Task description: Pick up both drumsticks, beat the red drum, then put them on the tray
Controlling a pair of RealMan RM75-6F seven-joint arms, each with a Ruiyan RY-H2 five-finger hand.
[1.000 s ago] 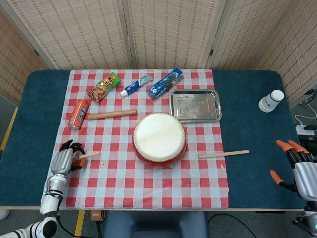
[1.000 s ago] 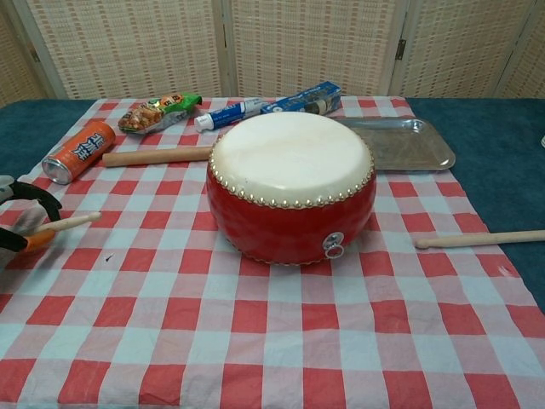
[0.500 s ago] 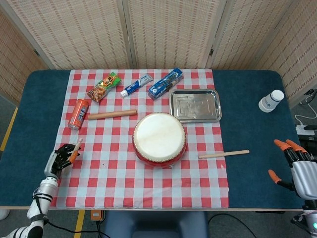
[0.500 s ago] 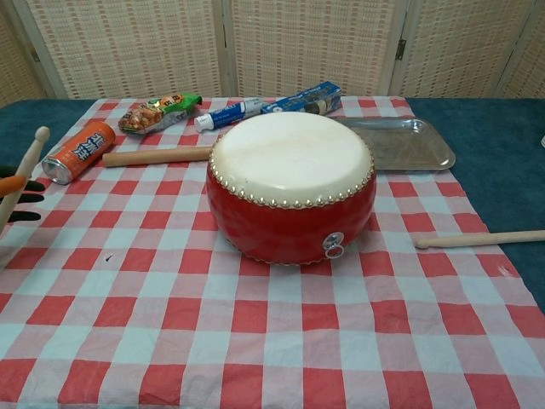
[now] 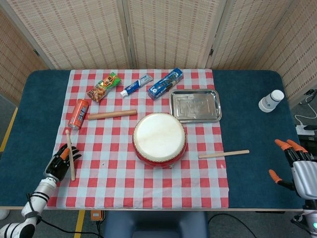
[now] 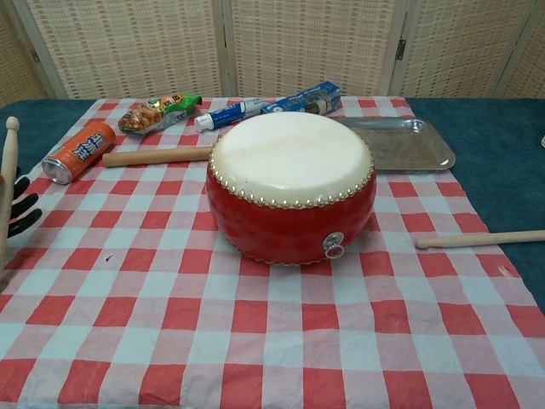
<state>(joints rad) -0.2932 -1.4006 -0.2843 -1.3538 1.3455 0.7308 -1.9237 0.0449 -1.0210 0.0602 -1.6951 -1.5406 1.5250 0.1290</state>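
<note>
Gripping one drumstick (image 5: 70, 154) upright at the cloth's left edge, the left hand (image 5: 59, 161) could let it slip, being held near its middle. The second drumstick (image 5: 224, 153) lies right of the red drum (image 5: 159, 139), untouched; the right hand (image 5: 295, 163) waits with fingers apart. Nothing is seen in the tray (image 5: 195, 105).

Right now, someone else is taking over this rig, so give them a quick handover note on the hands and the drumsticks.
Left hand grips one drumstick, raised at the table's left edge.
Right hand is open, holding nothing, at the right edge.
Second drumstick lies on the cloth right of the red drum.
Tray behind the drum holds nothing.
Done: one stick picked up.
Left: second stick, beating, both onto tray.
</note>
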